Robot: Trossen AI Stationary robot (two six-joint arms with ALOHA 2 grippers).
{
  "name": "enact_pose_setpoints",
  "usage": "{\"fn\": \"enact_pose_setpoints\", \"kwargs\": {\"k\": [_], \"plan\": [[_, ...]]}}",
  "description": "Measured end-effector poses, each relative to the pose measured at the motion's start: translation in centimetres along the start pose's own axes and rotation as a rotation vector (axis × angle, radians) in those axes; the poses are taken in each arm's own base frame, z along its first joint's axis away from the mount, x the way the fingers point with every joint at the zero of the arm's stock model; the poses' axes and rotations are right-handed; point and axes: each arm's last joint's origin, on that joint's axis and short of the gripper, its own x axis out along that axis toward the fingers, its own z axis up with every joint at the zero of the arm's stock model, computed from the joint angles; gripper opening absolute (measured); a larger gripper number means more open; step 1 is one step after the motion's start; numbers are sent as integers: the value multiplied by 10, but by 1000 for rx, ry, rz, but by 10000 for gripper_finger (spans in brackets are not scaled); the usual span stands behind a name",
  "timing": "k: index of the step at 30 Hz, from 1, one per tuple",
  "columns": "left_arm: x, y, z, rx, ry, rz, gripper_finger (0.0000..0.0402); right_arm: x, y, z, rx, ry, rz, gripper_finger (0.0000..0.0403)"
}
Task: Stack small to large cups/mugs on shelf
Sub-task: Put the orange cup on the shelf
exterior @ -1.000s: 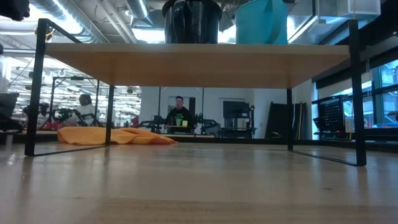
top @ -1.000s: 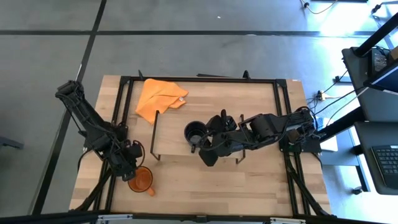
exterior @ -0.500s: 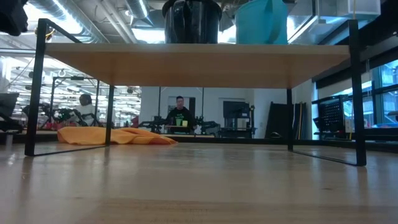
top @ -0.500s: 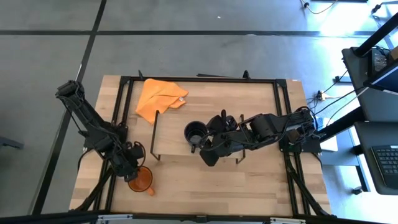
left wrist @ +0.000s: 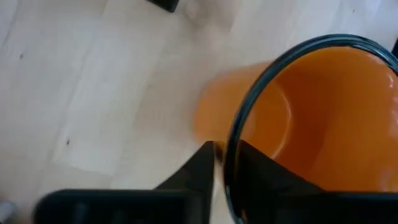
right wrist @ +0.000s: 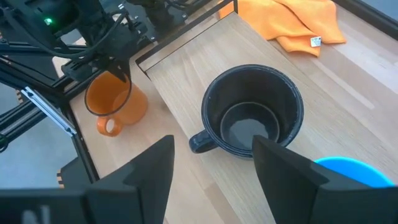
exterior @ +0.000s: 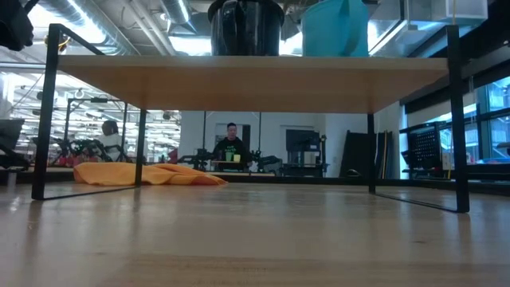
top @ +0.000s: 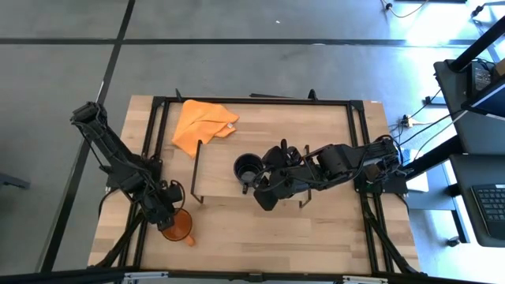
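The orange mug (top: 181,229) stands upright on the tabletop near the near-left corner, with my left gripper (top: 167,216) shut on its rim. The black mug (top: 247,167) and the light blue mug (exterior: 335,27) stand side by side on the shelf (top: 221,180); my right arm covers the blue one in the high view. My right gripper (right wrist: 217,180) hangs open above the shelf, just short of the black mug (right wrist: 254,118), touching nothing. My left gripper has the orange mug's rim (left wrist: 229,149) between its two fingers, one finger (left wrist: 200,167) outside the wall and one (left wrist: 261,168) inside the cup. It comes from above, on the side away from the handle (top: 192,241). The mug stands upright on the table.
An orange cloth (top: 202,122) lies crumpled at the table's far left, behind the shelf. A black metal frame (top: 162,106) runs around the tabletop. Bare wood lies between the orange mug and the shelf's near edge. A person shows far off in the room in the low view.
My left gripper has crept a little toward the orange mug and settled over its rim. The mug stands where it was. My right arm has kept still.
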Motion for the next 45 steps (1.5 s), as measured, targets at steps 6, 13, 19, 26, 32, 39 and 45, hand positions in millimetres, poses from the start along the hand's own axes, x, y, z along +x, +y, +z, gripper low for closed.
{"fn": "enact_pose_setpoints", "kwargs": {"k": [6, 13, 19, 26, 32, 39, 45], "plan": [[-6, -4, 1, 8, 34, -15, 15, 1, -1, 1, 3, -1, -2, 218], [-46, -20, 11, 37, 34, -8, 14, 2, -3, 3, 2, 0, -10, 218], [-119, -33, 39, 73, -80, -9, 14, 2, -4, 2, -8, 9, -22, 218], [-197, -23, 70, 179, -350, 61, 14, 3, -6, 3, -3, 10, -30, 218], [-211, -10, 93, 372, -396, 188, 14, 3, -6, 3, 2, 10, -30, 218], [-199, -6, 135, 531, -363, 194, 14, 3, -6, 4, 31, -1, -37, 218], [-183, 6, 166, 570, -265, 178, 14, 3, -6, 4, 89, -7, -41, 218]]}}
